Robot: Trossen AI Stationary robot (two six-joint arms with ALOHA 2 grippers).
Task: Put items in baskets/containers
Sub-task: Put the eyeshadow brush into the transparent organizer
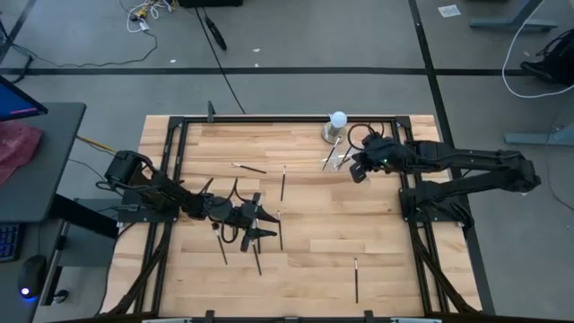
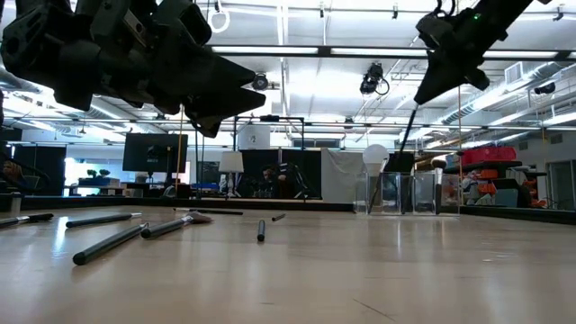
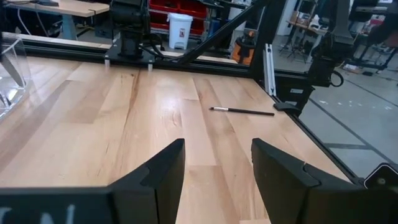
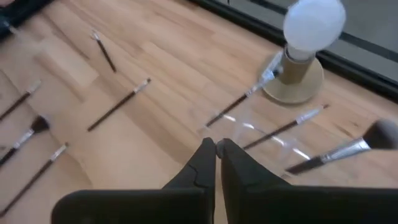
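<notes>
Several thin dark-handled makeup brushes lie flat on the wooden table, such as one (image 1: 248, 168), another (image 1: 283, 182) and a third (image 1: 356, 280). At the far right the clear tray (image 4: 249, 134) holds three brushes, one of them silver-ferruled (image 4: 286, 127); whether they rest on its floor or rim I cannot tell. My right gripper (image 4: 216, 146) hangs shut just above the tray's near side (image 1: 359, 170) with a thin dark brush hanging from its fingers. My left gripper (image 3: 217, 168) stands open and low over the table's left middle (image 1: 267, 223), nothing between its fingers.
A white ball on a grey round base (image 1: 336, 122) stands just beyond the tray, by the far frame rail. More brushes lie around my left gripper (image 2: 108, 243). One brush (image 3: 242, 111) lies near the table's front edge. Bare wood shows at the table's middle and near right.
</notes>
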